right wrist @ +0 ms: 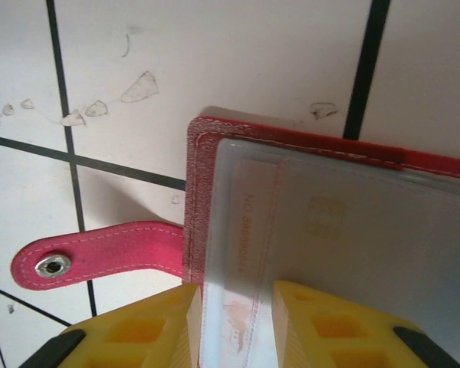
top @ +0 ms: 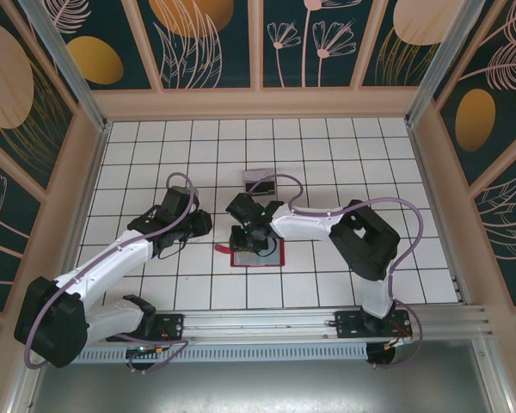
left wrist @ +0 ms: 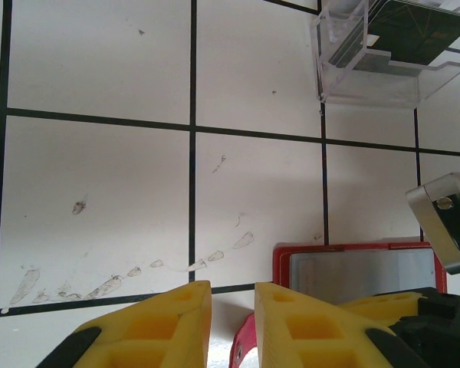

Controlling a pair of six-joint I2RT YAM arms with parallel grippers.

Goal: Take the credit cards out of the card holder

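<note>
Open on the tiled desk (top: 155,155) between the two arms lay the red card holder (top: 260,255), flat, its snap tab (right wrist: 100,249) sticking out to one side. In its see-through pocket sat a pale credit card (right wrist: 330,230). Directly over that pocket hung the right claw (right wrist: 234,295), fingers a little apart, gripping nothing I could make out. Just beside the holder's edge was the left claw (left wrist: 232,295), gap narrow, empty. Farther back stood a clear plastic box (left wrist: 383,61), something dark and flat inside.
</note>
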